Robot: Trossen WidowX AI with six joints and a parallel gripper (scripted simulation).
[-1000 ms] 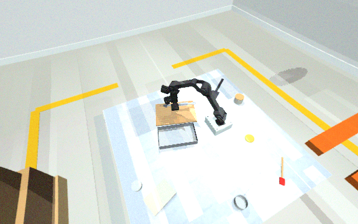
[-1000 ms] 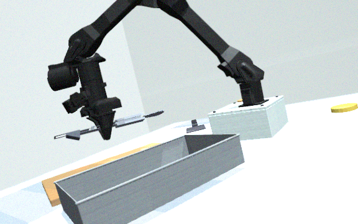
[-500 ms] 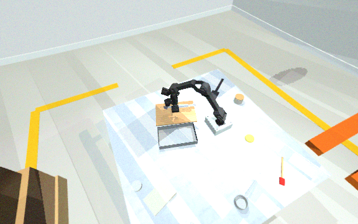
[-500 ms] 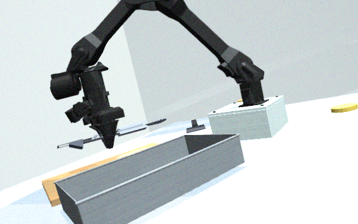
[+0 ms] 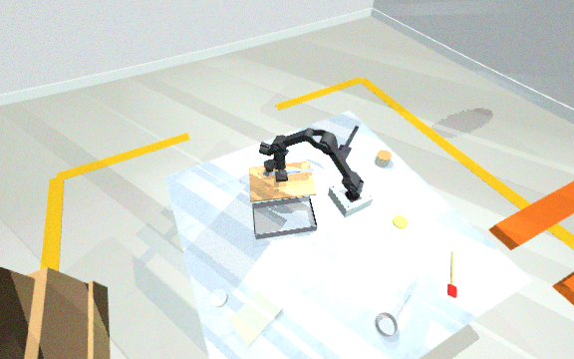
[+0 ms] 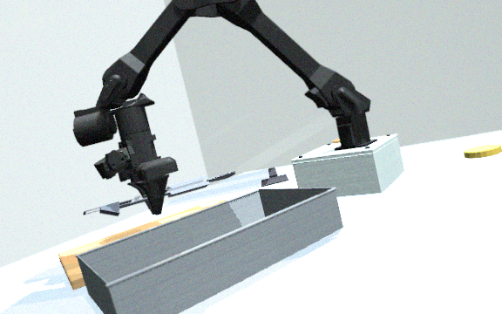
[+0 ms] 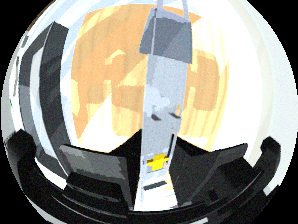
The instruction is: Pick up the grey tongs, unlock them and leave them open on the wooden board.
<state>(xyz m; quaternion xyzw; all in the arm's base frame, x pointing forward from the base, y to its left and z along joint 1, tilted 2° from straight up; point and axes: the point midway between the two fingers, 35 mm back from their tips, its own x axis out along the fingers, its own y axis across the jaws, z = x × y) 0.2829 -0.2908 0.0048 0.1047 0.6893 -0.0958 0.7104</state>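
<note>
My gripper (image 5: 281, 178) (image 6: 157, 213) (image 7: 152, 133) points down and is shut on the grey tongs (image 5: 298, 172) (image 6: 187, 187) (image 7: 167, 80), around their middle part. The tongs lie across the fingers, held above the wooden board (image 5: 262, 192) (image 6: 70, 271) (image 7: 84, 75) and roughly parallel to it. In the exterior view the end with a wire loop and dark block is on the left and the dark tips are on the right. In the wrist view the arms look close together; whether the lock is engaged cannot be seen. The roasting tin (image 5: 285, 233) (image 6: 199, 262) (image 7: 52, 80) stands beside the board, without the tongs.
The arm's pale base box (image 5: 339, 204) (image 6: 342, 174) stands to the right of the board and tin. A dark tool (image 5: 352, 137) (image 6: 274, 179) lies behind. A yellow disc (image 5: 400, 221) (image 6: 483, 152) and a round wooden-topped item (image 5: 383, 159) are farther right.
</note>
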